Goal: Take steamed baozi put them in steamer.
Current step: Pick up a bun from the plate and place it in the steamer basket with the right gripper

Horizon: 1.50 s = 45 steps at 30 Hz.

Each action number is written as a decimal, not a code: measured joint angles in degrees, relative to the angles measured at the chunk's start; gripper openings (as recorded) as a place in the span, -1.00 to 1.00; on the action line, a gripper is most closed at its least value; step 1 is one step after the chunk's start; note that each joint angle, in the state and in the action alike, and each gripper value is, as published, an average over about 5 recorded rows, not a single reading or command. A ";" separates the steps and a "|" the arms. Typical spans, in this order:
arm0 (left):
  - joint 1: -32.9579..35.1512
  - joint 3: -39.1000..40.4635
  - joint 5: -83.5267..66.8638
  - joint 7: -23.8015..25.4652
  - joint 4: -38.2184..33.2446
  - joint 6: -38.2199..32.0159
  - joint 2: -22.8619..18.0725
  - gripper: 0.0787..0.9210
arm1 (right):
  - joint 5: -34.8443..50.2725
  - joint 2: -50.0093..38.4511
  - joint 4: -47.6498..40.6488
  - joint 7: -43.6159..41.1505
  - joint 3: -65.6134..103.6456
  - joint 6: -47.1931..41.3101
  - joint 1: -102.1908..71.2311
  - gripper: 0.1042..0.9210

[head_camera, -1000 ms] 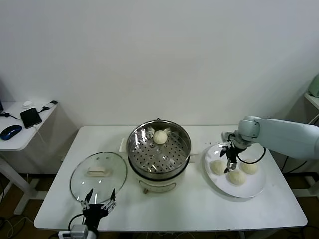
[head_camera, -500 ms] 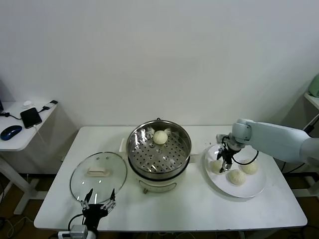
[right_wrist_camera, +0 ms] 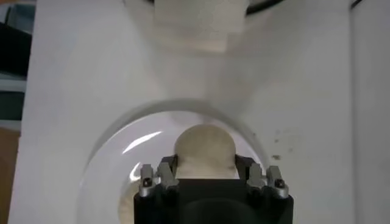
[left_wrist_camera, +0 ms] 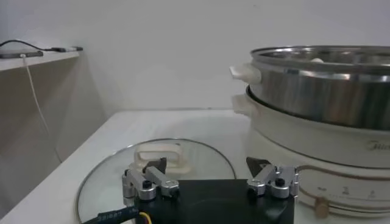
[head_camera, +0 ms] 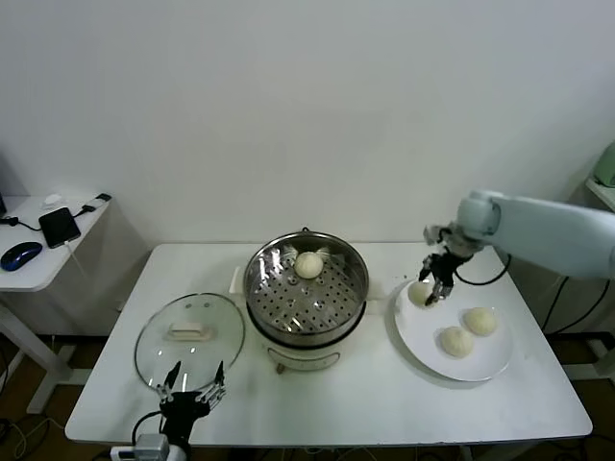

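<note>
One baozi (head_camera: 308, 264) already sits at the far side of the steamer (head_camera: 307, 293), 2 wait on the plate (head_camera: 452, 331) at right, and the right gripper (head_camera: 430, 291), jaws clamped on a 4th bun (head_camera: 420, 293), hangs over the plate's left edge w/ the left gripper (head_camera: 191, 388) parked wide-jawed near the lid (head_camera: 189, 341).

Right gripper (head_camera: 430, 289) raised, fingers apparently clamped, left gripper (head_camera: 192, 393) parked low, fingers spread

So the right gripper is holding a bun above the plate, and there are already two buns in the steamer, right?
Not quite. The head view shows only one bun in the steamer, not two. The rest holds: the right gripper is shut on a bun above the plate.
</note>
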 measured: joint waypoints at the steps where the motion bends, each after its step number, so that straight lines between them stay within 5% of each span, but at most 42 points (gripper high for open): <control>1: -0.01 0.07 0.06 0.01 -0.23 0.12 0.03 0.77 | 1.47 0.57 0.68 -0.14 -0.57 -0.25 2.05 0.31; 18: -0.01 0.11 -0.40 0.10 -2.53 1.20 0.18 0.77 | 21.52 19.84 9.70 9.87 0.65 -9.75 10.03 0.30; 39: 0.43 0.00 -0.89 0.11 -2.54 1.33 0.81 0.77 | 19.22 34.65 -4.19 15.10 1.47 -13.45 -5.82 0.32; 45: 0.73 -0.01 -0.85 0.07 -2.73 1.33 0.81 0.77 | 18.76 35.21 -5.38 15.12 1.81 -13.30 -7.11 0.65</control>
